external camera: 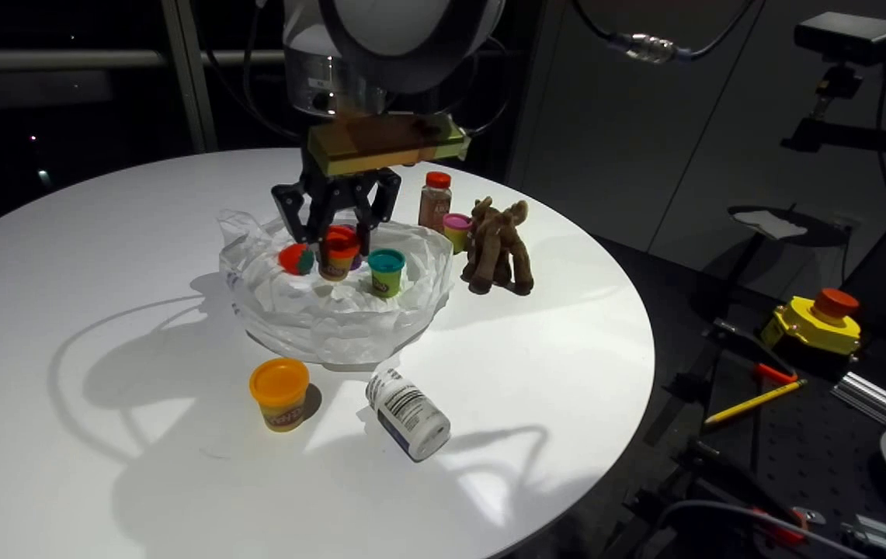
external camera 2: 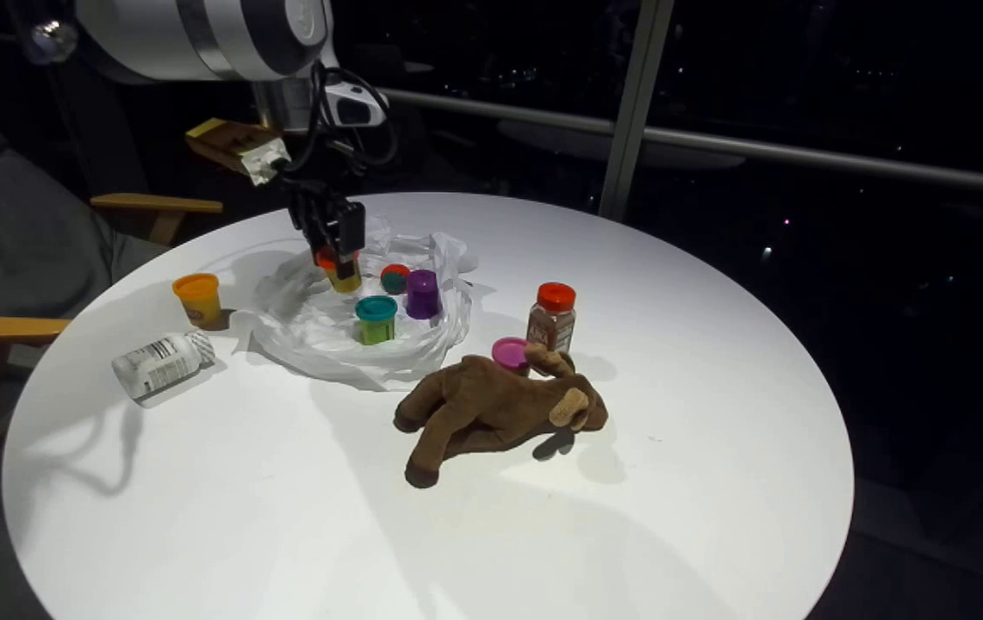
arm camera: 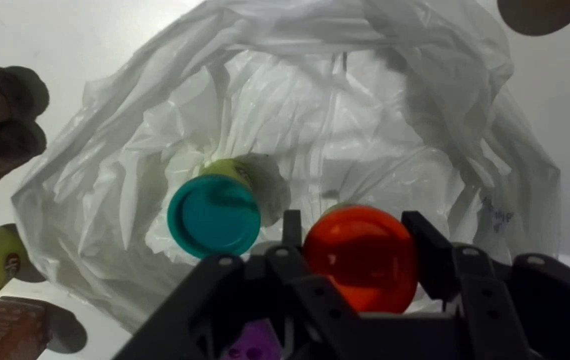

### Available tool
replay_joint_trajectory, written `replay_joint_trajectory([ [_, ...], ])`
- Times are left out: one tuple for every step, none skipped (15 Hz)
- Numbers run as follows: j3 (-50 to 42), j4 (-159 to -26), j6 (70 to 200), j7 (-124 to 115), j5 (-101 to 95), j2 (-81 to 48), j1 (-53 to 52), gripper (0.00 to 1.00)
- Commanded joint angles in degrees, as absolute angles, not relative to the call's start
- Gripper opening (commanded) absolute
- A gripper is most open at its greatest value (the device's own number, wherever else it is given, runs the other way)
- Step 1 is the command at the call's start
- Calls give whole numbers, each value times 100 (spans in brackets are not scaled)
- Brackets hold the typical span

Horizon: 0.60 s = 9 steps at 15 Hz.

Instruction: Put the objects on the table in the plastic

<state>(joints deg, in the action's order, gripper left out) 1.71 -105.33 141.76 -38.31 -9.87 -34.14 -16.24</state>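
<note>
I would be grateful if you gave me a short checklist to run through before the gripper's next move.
1. Grip on the red-lidded Play-Doh tub: ok, it sits between the closed jaws of the gripper.
2. Tub over the plastic bag: ok, inside the rim in both exterior views.
3. Bag mouth open: ok, as the wrist view shows.
4. Teal-lidded Play-Doh tub clear of the gripped one: ok, the two stand apart.
5. Gripped tub's base resting on the bag floor: cannot tell.
6. All objects in the bag: not ok; the orange-lidded Play-Doh tub, white pill bottle, red-capped spice bottle, pink-lidded Play-Doh tub and brown plush moose are outside.
</note>
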Motion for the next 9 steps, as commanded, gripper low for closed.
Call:
replay_joint_trajectory([
  [-28, -9701, 13827, -3725, -920, -4038, -1772, 28],
  [-53, -9544, 13737, -3719, -906, -4189, -1775, 28],
  [-68, -9399, 13638, -3702, -887, -4324, -1772, 28],
  [-75, -9271, 13554, -3685, -870, -4436, -1767, 28],
  [-74, -9194, 13500, -3670, -859, -4509, -1766, 28],
  [-66, -9151, 13452, -3648, -847, -4535, -1765, 75],
  [-54, -9108, 13415, -3622, -833, -4518, -1758, 78],
  [-26, -9170, 13352, -3587, -822, -4413, -1764, 85],
  [-18, -9226, 13327, -3569, -836, -4316, -1794, 92],
])
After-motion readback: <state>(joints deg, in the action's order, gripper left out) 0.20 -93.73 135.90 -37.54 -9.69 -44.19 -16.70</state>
